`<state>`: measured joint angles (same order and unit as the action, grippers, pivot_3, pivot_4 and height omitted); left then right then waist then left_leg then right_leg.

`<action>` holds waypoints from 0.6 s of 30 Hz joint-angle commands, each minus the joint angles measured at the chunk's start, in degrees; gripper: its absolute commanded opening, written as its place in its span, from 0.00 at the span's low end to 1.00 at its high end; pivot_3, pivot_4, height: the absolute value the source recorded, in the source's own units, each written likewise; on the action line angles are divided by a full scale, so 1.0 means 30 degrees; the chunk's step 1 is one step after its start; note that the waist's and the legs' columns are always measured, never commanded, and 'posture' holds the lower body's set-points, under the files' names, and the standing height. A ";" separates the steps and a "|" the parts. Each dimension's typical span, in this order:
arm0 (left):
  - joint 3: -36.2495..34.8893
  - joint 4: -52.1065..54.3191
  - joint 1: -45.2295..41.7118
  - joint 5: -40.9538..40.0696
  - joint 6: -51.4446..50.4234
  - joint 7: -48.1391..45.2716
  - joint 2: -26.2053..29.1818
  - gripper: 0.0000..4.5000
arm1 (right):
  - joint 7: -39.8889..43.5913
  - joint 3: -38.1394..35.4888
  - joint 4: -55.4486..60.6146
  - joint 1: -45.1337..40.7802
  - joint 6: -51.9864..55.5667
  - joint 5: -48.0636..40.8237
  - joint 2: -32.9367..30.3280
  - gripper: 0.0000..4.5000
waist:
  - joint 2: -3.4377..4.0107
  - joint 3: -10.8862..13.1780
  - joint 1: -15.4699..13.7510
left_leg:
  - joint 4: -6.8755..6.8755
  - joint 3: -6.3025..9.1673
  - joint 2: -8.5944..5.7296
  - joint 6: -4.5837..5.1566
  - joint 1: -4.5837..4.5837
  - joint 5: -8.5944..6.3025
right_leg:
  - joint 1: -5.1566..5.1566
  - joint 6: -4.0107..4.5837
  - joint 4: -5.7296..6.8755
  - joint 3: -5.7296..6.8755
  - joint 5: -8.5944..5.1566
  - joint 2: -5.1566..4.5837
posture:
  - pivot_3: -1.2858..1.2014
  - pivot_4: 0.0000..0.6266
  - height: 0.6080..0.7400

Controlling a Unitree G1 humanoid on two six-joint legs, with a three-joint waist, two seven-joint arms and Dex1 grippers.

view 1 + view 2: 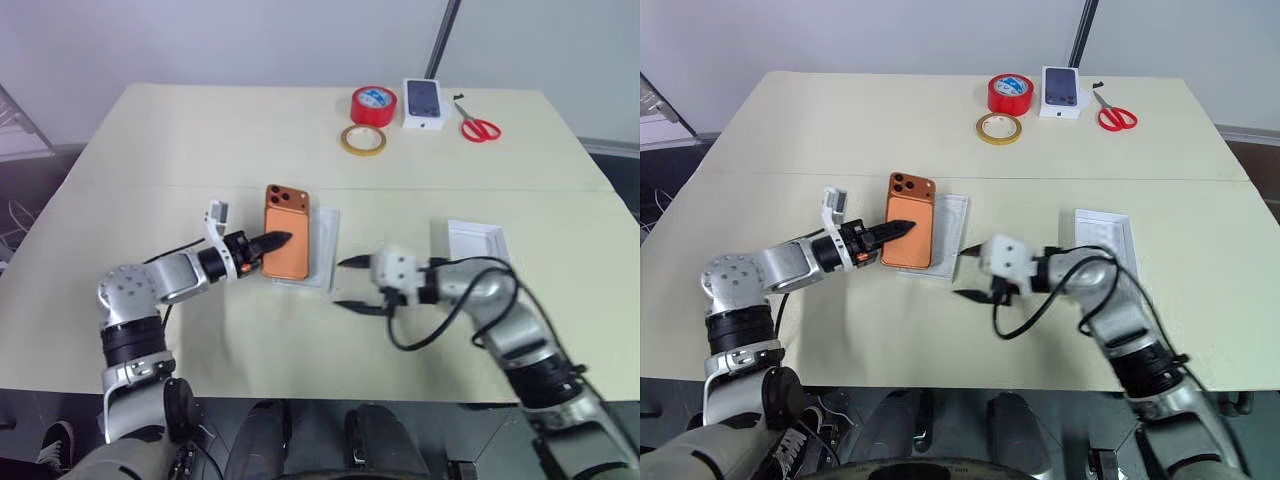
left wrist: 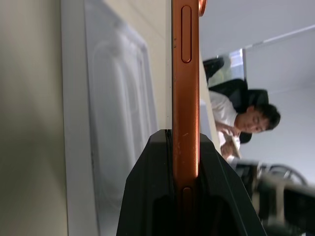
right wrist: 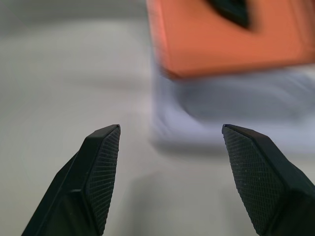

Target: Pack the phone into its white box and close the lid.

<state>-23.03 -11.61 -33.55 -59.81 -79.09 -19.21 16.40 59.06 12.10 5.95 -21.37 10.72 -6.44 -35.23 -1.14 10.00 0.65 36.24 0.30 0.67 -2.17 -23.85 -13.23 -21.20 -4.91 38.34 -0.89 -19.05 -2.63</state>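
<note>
- My left hand [image 1: 268,242] grips the slim orange-copper phone [image 1: 287,243] over the shallow white cardboard box [image 1: 318,249].
- My right hand [image 1: 350,283] gapes empty just beside it.
- Beige tabletop [image 1: 200,140]; a seated person [image 2: 236,120] beyond.

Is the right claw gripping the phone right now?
No, the right claw hangs open short of the phone, which the left claw holds.

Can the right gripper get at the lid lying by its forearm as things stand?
Probably yes: the right gripper is open and holds nothing, and the lid lies bare on the table beside that arm, though it would have to pull back toward it.
</note>
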 commanded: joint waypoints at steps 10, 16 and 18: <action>0.2402 -0.0249 -0.1436 0.1923 0.1533 -0.2811 0.1351 0.90 | -0.1618 -0.0075 -0.0516 -0.0092 -0.0875 0.0362 0.0912 0.77 | 0.0002 0.0002 0.0040 | 0.0006 -0.0017 0.0021 -0.0026 -0.0003 0.0017 | -0.0011 0.0000 0.0006 -0.0015 0.0000 0.0019 | 0.52 0.24 1.00; 0.2015 0.1010 -0.1496 0.1582 0.0722 -0.2749 0.2431 0.90 | -0.1722 -0.0019 -0.0940 -0.0266 -0.1068 0.0477 0.1003 0.77 | 0.0001 0.0002 0.0041 | -0.0003 -0.0015 0.0022 -0.0020 0.0000 0.0014 | -0.0016 -0.0001 0.0010 -0.0019 0.0000 0.0019 | 0.52 0.24 1.00; 0.2268 0.2267 -0.1156 0.1656 0.0628 -0.2941 0.3144 0.90 | -0.1748 0.0072 -0.1162 -0.0388 -0.1197 0.0563 0.1121 0.77 | -0.0007 0.0007 0.0047 | 0.0000 -0.0016 0.0022 -0.0018 0.0001 0.0013 | -0.0012 -0.0001 0.0010 -0.0018 0.0000 0.0016 | 0.52 0.24 1.00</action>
<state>-15.31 -8.48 -36.51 -53.84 -76.98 -27.20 24.40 54.19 12.68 2.00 -21.54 8.36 -4.73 -32.32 -1.16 10.02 0.79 36.25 0.26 0.74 -2.22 -23.85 -13.19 -21.24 -4.92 38.38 -0.94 -19.05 -2.58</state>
